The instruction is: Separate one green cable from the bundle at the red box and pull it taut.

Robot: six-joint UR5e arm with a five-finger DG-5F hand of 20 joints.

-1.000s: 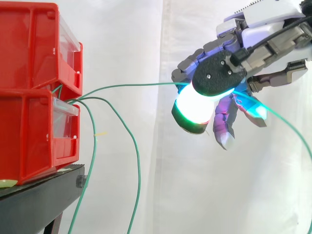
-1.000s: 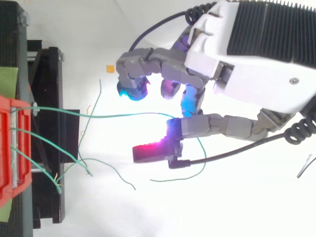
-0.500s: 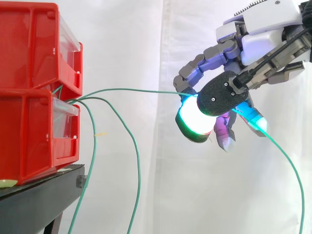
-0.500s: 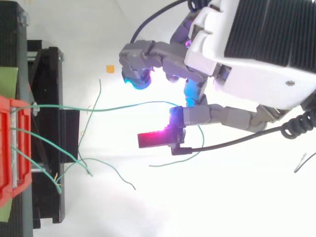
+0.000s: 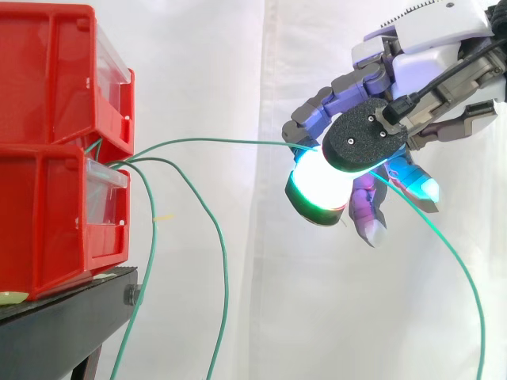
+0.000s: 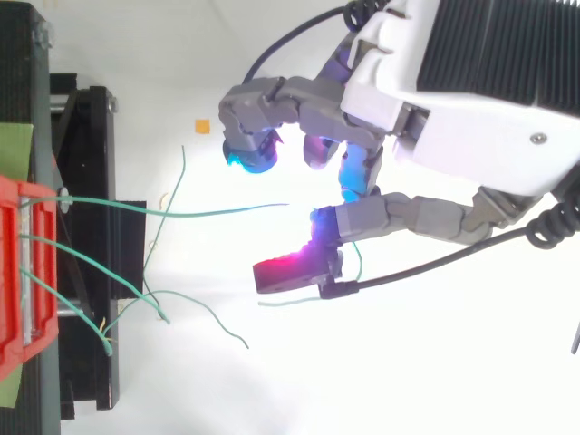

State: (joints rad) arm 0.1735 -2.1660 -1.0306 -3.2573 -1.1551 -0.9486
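At the left edge of the side view, two red bins [image 5: 47, 222] sit stacked on a black stand [image 5: 71, 317] before a white curtain [image 5: 238, 301]. A bundle of green cables [image 5: 119, 162] comes out where the upper bin meets the lower. One green cable [image 5: 214, 141] leaves the bundle and runs rightwards in a shallow arc, nearly level, to the hand [image 5: 432, 63], which hangs in the air well apart from the bins. The hand is closed on that cable: its fingers curl downwards, the thumb with its white and green glowing pad crosses in front of them, and the cable passes between thumb and fingers. Beyond the hand, the cable's free length drops in a long curve toward the lower right corner. Two other cables [image 5: 224, 269] hang slack, looping down past the stand.

From above, the red bins [image 6: 14, 272] lie at the left edge with the black stand [image 6: 91, 181] beside them. The green cable [image 6: 181, 214] stretches from the bins across the stand toward the hand [image 6: 471, 136], fading into bright glare just before the curled fingers. A short green piece shows again beside the thumb, whose pad glows magenta. The slack cables [image 6: 127, 285] sprawl below it, near the stand.
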